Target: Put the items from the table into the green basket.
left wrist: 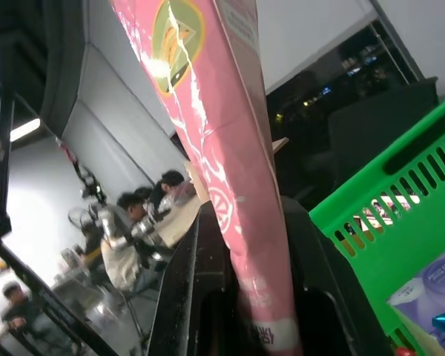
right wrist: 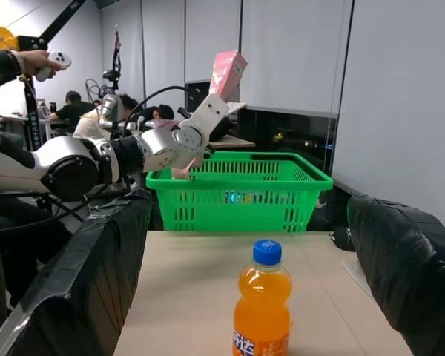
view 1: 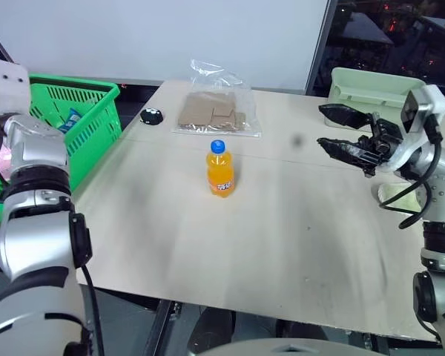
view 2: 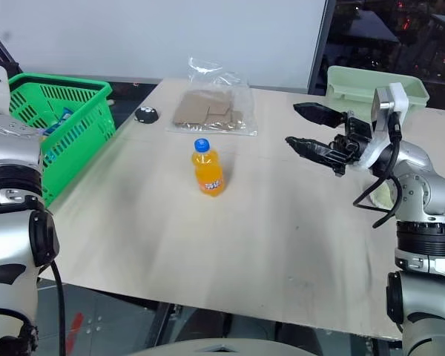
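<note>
My left gripper (left wrist: pixel 245 311), clamped on the long pink rectangular carton (right wrist: pixel 228 74), is above the near rim of the bright green slotted plastic basket (view 1: pixel 96 111) at the table's left edge. The small orange drink bottle with blue cap (view 1: pixel 219 169) stands mid-table on the pale wooden tabletop (view 1: pixel 282 245). Behind it lies a clear plastic bag of brown cardboard (view 1: pixel 216 111), a small black round object (view 1: pixel 152 116) to its left. My right gripper (view 1: pixel 334 130), fingers spread, hangs right of the bottle, with the pale green solid-walled tub (view 1: pixel 367 85) behind it.
</note>
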Available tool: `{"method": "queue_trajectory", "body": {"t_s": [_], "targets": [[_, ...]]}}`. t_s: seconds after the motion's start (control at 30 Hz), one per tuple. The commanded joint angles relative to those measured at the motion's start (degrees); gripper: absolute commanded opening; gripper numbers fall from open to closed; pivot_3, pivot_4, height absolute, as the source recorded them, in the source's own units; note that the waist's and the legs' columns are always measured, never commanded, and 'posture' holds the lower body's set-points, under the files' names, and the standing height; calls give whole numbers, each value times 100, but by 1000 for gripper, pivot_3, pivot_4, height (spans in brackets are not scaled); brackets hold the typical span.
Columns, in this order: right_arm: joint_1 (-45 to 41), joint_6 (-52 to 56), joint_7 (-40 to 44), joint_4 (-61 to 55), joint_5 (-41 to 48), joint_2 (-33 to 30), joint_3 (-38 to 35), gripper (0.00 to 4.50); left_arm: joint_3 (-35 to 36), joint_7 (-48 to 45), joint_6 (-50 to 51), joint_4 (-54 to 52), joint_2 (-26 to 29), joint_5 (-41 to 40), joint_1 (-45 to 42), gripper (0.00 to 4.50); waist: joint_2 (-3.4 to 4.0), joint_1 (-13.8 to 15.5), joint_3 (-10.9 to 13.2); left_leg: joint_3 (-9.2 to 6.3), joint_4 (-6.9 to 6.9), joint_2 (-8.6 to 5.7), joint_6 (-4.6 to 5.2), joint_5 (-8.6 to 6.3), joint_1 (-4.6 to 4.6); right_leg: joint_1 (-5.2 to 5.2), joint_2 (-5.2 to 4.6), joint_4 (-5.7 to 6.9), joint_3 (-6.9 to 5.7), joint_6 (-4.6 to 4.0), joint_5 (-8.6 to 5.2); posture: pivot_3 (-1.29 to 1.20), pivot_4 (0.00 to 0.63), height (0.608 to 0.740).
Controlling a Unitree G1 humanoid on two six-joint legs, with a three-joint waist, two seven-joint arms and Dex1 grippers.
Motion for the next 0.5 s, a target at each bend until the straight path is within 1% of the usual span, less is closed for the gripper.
{"method": "queue_trajectory", "body": {"t_s": [0.03, 0.1, 0.2, 0.23, 0.27, 0.3, 0.4, 0.5], "targets": [[-28, -5, -17, -203, 112, -88, -167, 4500, -381, -302, 19, 59, 118, 289, -245, 643, 0, 0, 0, 0, 0, 0, 0, 0, 0, 0, 0, 0, 0, 0, 0, 178, 0, 740], [-18, -3, -22, -209, 112, -96, -176, 4500, -488, -302, 75, 80, 128, 355, -270, 643, 0, -11, 0, 1, 0, 0, 0, 0, 0, 0, 0, -1, 0, 0, 0, 176, 0, 740], [-1, 5, -26, -222, 116, -120, -194, 4500, -585, -322, 310, 123, 125, 406, -320, 1578, 0, -20, 0, 0, 0, 0, 0, 0, -1, 0, 0, -1, 0, 0, 0, 170, 0, 740], [10, 7, -28, -228, 115, -132, -203, 4500, -585, -286, 347, 112, 132, 402, -315, 1996, 0, -25, 0, 0, 0, 0, 0, 0, -1, 0, 0, -1, 0, 0, 0, 169, 0, 740], [17, 7, -29, -232, 114, -140, -208, 4500, -581, -258, 362, 98, 139, 397, -308, 2592, 0, -27, 0, 0, 0, 1, 0, 0, -1, 0, 0, 0, 0, 0, 0, 169, 0, 740], [27, 11, -32, -239, 119, -152, -217, 4500, -603, -183, 390, 71, 175, 442, -309, 2934, 0, -30, 0, 0, 0, 1, 0, 0, -1, 0, 0, 0, 0, 0, 0, 168, 0, 740], [45, 12, -44, -248, 122, -167, -226, 4500, -597, -108, 418, 25, 227, 463, -323, 4451, 0, -41, 0, 0, 0, 1, 0, 0, -1, -1, 0, -1, 1, 0, 0, 167, 0, 740], [51, 10, -55, -255, 122, -163, -227, 4500, -581, -167, 355, -15, 186, 422, -361, 4482, 0, -37, 0, -1, 0, 2, 0, 0, -1, -1, 0, 1, 0, 0, 0, 167, 0, 740]]}}
